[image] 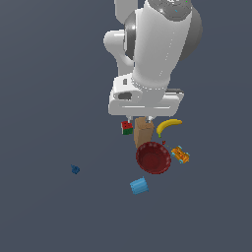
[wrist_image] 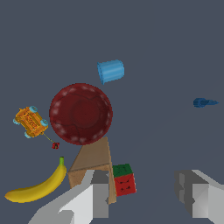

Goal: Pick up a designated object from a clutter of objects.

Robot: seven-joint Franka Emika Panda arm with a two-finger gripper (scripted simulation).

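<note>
The dark red bowl with a scalloped rim (image: 153,157) sits upright on the grey floor in the middle of the clutter, and it also shows in the wrist view (wrist_image: 81,113). My gripper (image: 139,119) is above the tan box and the red-green cube, beside the bowl and clear of it. In the wrist view the gripper (wrist_image: 142,194) is open and empty, with one finger (wrist_image: 94,194) over the box edge. In the exterior view the fingers are mostly hidden behind the hand.
A tan box (wrist_image: 92,159) touches the bowl's rim. Around the bowl lie a red-green cube (wrist_image: 124,179), a yellow banana (wrist_image: 39,186), an orange-blue toy (wrist_image: 30,121) and a blue cup (wrist_image: 110,71). A small dark blue object (wrist_image: 203,103) lies apart.
</note>
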